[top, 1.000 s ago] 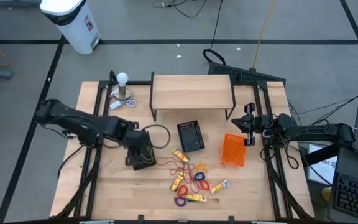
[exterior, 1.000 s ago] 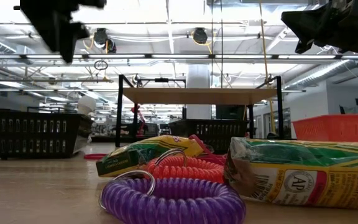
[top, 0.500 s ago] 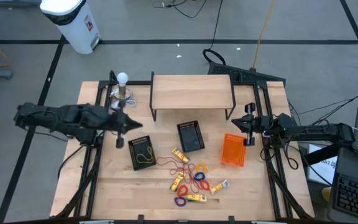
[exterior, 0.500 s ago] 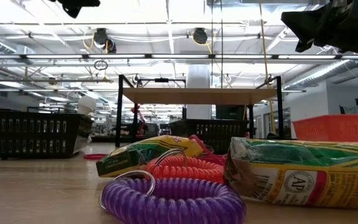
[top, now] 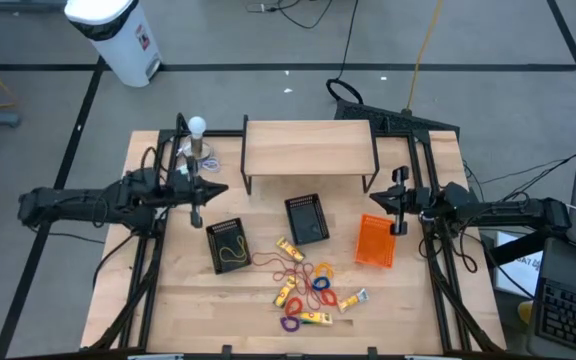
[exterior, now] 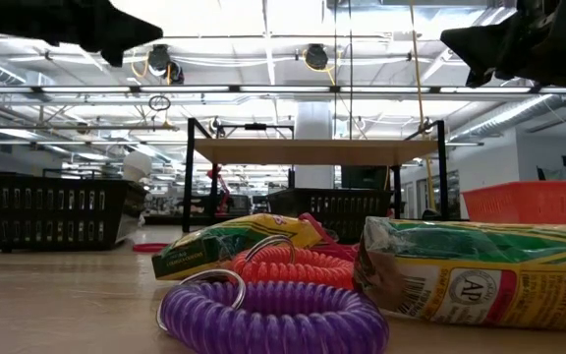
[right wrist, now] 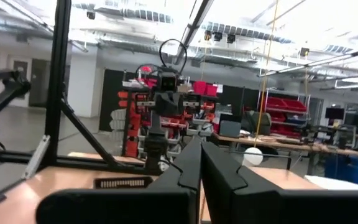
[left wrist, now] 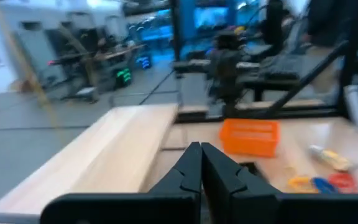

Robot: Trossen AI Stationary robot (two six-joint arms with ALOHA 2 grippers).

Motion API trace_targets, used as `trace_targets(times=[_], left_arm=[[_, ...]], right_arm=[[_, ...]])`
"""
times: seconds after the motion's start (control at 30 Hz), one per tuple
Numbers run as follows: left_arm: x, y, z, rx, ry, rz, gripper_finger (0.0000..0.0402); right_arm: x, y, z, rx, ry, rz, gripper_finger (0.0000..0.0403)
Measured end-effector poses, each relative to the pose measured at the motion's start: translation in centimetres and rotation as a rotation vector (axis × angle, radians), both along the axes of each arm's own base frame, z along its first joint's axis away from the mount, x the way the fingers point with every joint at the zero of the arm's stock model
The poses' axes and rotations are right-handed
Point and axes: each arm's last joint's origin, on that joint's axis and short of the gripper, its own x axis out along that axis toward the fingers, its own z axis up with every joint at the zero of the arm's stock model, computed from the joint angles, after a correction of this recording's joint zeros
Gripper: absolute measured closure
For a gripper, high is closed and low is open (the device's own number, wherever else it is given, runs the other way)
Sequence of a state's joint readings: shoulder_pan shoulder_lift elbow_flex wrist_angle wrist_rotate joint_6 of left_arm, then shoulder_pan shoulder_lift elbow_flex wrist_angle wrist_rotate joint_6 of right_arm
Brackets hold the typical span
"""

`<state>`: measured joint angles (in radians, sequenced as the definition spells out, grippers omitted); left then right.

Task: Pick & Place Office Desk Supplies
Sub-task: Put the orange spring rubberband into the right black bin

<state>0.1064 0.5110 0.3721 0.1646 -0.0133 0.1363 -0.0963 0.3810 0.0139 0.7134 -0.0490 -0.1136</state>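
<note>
The office desk supplies (top: 308,285) lie loose on the near middle of the table: coiled loops in red, orange, blue and purple and some yellow packets. The low view shows a purple coil (exterior: 273,315) and a yellow packet (exterior: 480,280) up close. A yellow loop lies in the left black basket (top: 228,243). My left gripper (top: 218,190) is shut and empty, level above the table's left part, pointing right (left wrist: 201,152). My right gripper (top: 386,200) is shut and empty at the right edge (right wrist: 201,149).
A second black basket (top: 306,218) and an orange basket (top: 375,241) stand behind the supplies. A wooden shelf (top: 308,148) on black legs spans the far middle. A white ball-topped stand (top: 197,140) is at the far left, close behind my left gripper.
My left gripper has drawn back from above the left black basket toward the table's far left, tipping from pointing down to level. The basket, hidden under it before, now shows with the yellow loop inside. My right arm has kept still.
</note>
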Motion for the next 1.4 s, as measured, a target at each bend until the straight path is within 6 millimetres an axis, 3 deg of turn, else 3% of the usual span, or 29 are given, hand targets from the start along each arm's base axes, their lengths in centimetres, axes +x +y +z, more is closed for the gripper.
trace_targets(times=[0.37,1.07,1.4], left_arm=[[-0.2,1.7,-4.6,-0.114,0.04,-0.018,0.0399],[-1.3,1.6,-9.7,-0.166,0.062,-0.07,0.04],[-1.3,1.7,-9.7,-0.236,0.053,-0.035,0.0398]], right_arm=[[0.0,0.0,0.0,0.023,-0.001,0.006,0.0399],[0.0,0.0,0.0,0.152,-0.008,0.05,0.0399],[0.0,0.0,0.0,0.206,-0.004,0.075,0.0399]])
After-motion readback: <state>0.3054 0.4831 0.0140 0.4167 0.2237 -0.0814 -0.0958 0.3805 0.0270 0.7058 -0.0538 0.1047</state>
